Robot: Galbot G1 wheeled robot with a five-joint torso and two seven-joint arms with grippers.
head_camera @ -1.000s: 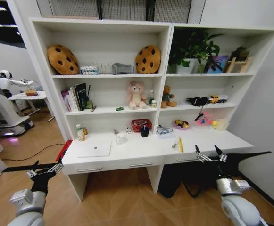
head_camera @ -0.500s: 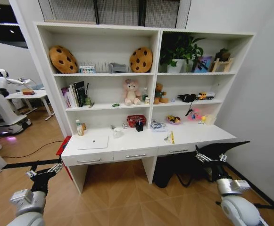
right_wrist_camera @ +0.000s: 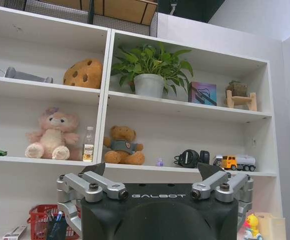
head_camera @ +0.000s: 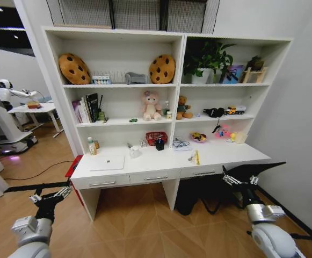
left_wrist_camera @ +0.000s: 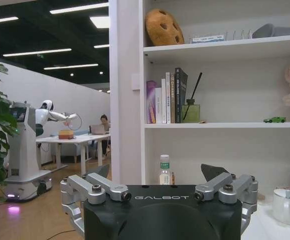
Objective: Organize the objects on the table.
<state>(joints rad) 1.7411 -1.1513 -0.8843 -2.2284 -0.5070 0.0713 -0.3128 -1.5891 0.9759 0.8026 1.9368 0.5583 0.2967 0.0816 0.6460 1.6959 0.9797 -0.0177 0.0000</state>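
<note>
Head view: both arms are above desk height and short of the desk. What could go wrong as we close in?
The right end effector sits near the table edge, so it might clip the edge or a drawer handle coming down. The left end effector is above desk height beside the desk's left end, near the silver laptop. Small clutter by the red basket could be swept off.

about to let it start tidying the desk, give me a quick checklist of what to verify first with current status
1. Left gripper free: ok, fingers open, holding nothing, higher than the desk's left end.
2. Right gripper free: ok, fingers open, empty, in front of the desk's right end.
3. Within reach of the white desk: not ok, both grippers sit short of its front edge.
4. Silver laptop accessible: ok, closed, flat at the left, nothing on it.
5. Yellow strip accessible: ok, lies at the right with a small object beside it.
6. Red basket contents: cannot tell.
</note>
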